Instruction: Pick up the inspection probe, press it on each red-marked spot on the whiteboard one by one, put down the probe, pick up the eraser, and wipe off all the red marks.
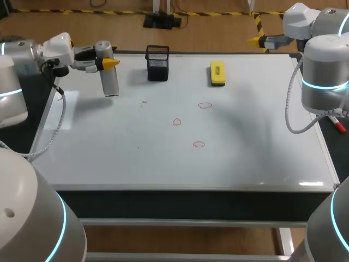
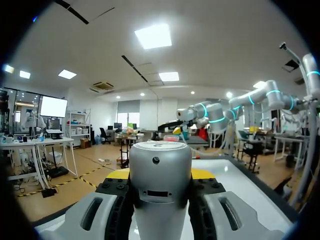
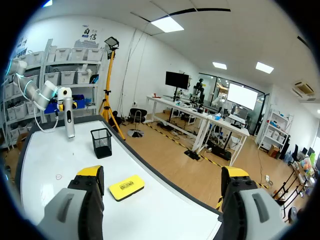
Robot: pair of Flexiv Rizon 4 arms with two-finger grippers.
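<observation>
Left arm [image 1: 32, 52]: white and grey, entering from the upper left of the frame, with a grey cable [image 1: 59, 117] drooping from it onto the board's left edge.
Left gripper [image 1: 107, 63]: clamped on the probe from two sides; in the left wrist view [image 2: 160, 175] the yellow tips press its flanks.
Inspection probe [image 1: 110, 82]: smooth grey cylinder, held upright, in the upper left of the frame over the board's far-left corner; cannot tell whether its lower end touches the surface. Fills the gap between the fingers in the left wrist view [image 2: 160, 175].
Mesh cup [image 1: 157, 63]: black wire mesh, square, open-topped, standing upper middle, right of the probe and well apart from it.
Red marks: three small hand-drawn rings in mid-frame, one [image 1: 177, 122] to the left, one [image 1: 204, 105] above right, one [image 1: 198, 144] lowest; nothing lying on or between them.
Eraser [image 1: 217, 73]: yellow rectangular block, flat on the board, upper middle, right of the cup, above the marks.
Right gripper [image 1: 257, 40]: upper right, past the board's far edge; in the right wrist view [image 3: 162, 172] fingers spread wide with nothing between them.
Right arm [image 1: 324, 71]: thick white column with a glowing blue ring at the right edge.
Marker [image 1: 338, 126]: red-tipped, on the dark strip beside the board's right edge.
Whiteboard [image 1: 109, 158]: glossy white, metal-framed, covering the tabletop.
</observation>
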